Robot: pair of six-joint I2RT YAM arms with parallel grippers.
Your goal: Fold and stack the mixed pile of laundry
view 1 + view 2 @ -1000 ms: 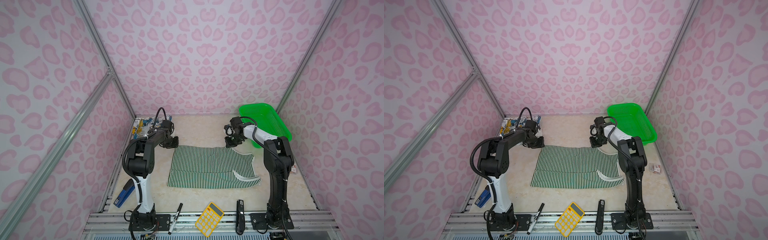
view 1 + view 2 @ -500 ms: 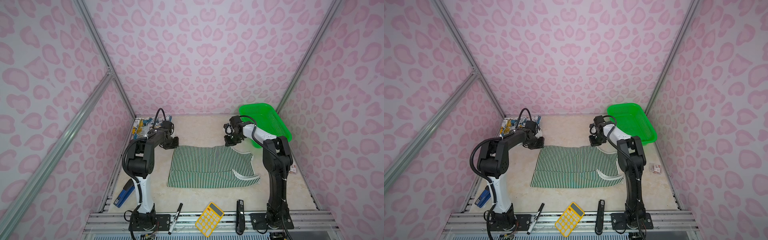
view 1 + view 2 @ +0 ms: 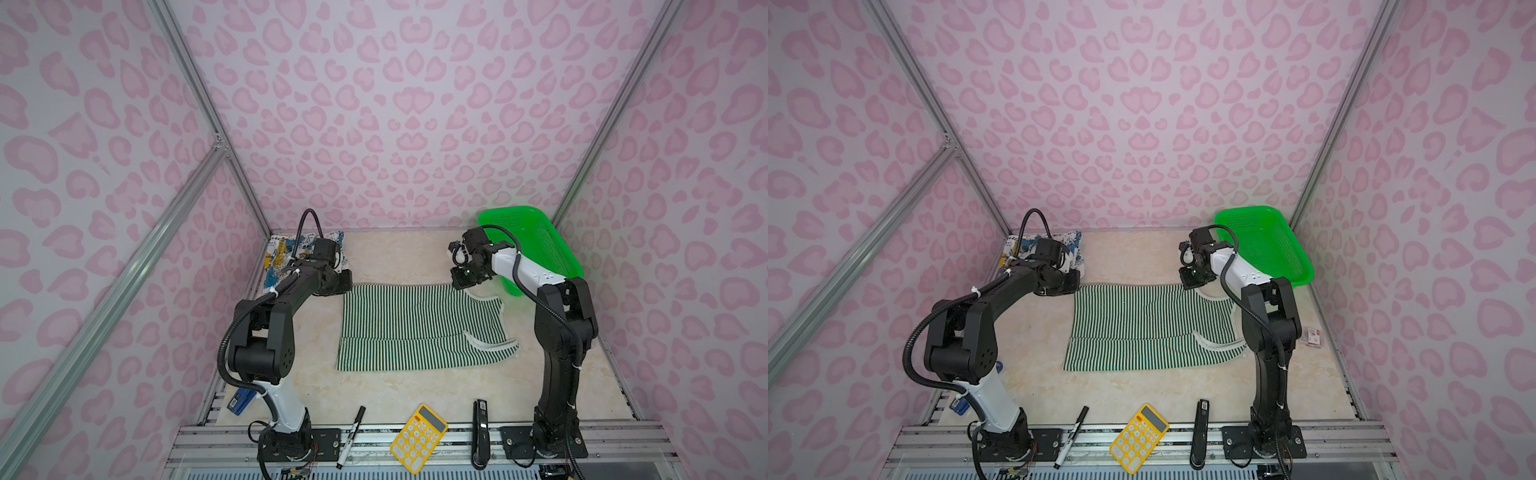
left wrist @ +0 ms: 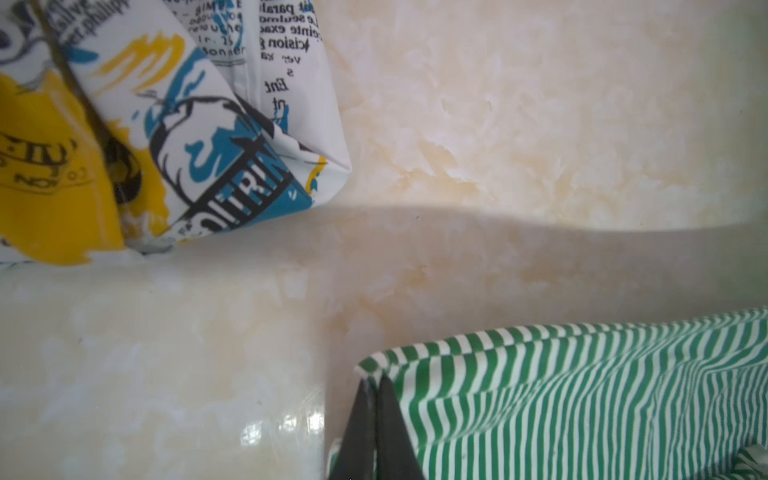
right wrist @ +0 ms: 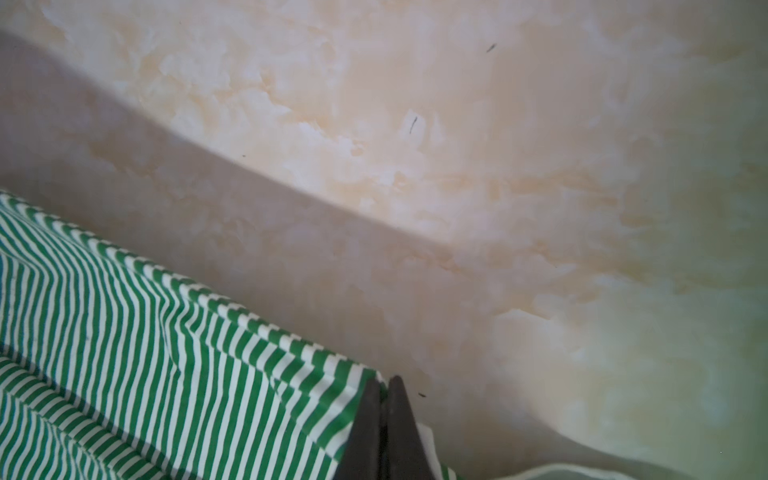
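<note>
The striped shirt (image 3: pixel 415 328) lies spread flat on the desk (image 3: pixel 395 257), with each gripper pinched shut on one of its far corners. The wrist views show the left gripper (image 4: pixel 373 380) biting the hem corner and the right gripper (image 5: pixel 384 380) the corner next to a white-trimmed opening. The cloth looks thin, light and limp, so it will likely sag between the two grippers and drape wherever it is led. Corners and hems seem the soundest places to hold, since a doubled seam resists slipping from narrow jaws, while a single layer may slide free under a hard pull. Both grippers should travel together to keep the edge taut. The printed garment (image 4: pixel 208 145), folded, sits just beyond the left gripper, apart from the shirt. The basket (image 3: pixel 536 245) stands behind the right gripper.
</note>
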